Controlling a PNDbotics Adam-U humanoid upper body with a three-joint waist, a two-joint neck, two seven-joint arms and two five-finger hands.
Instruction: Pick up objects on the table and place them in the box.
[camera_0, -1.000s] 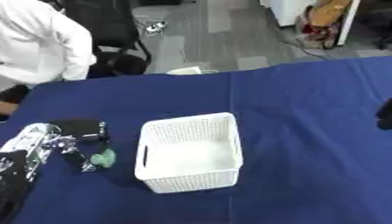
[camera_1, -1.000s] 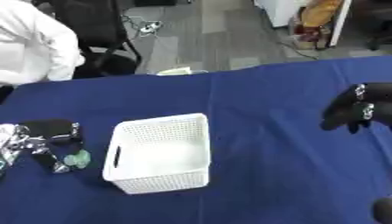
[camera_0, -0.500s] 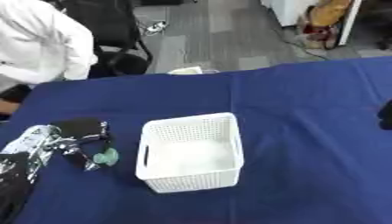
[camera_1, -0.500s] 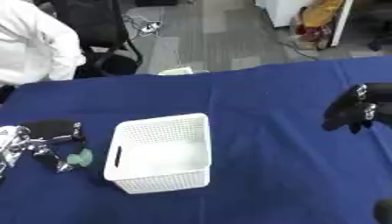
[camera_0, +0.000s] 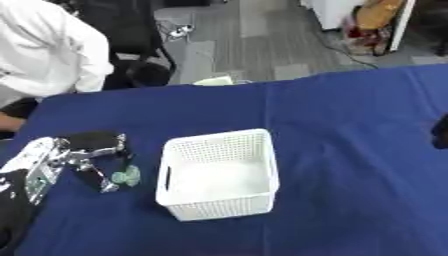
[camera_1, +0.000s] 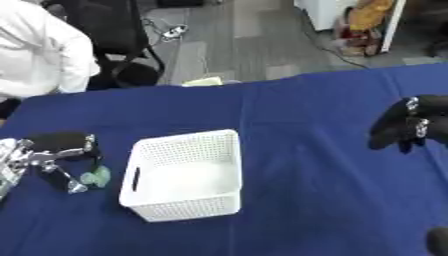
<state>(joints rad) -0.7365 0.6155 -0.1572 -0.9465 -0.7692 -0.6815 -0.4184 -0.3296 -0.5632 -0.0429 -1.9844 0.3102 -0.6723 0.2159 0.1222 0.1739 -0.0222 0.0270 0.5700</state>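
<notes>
L hand (camera_0: 92, 160) sits at the table's left edge, silver/black fingers reaching down around a small pale green thing (camera_0: 125, 176). They're closed on it, so it's gripped.

R hand (camera_1: 401, 129) hangs over the table's right side, well apart from everything, fingers curled down, holding nothing.

White perforated basket (camera_0: 219, 177), i.e. the box, stands mid-table just right of the green thing; inside looks bare.

Table (camera_0: 350, 125) w/ blue cloth.

Handling, as a guess: green thing looks small, light, prob. rigid plastic or thin, may skid on the cloth if nudged sideways. Best to keep it pinched across its narrow width, fingers vs thumb, then a short carry right over the basket rim.
</notes>
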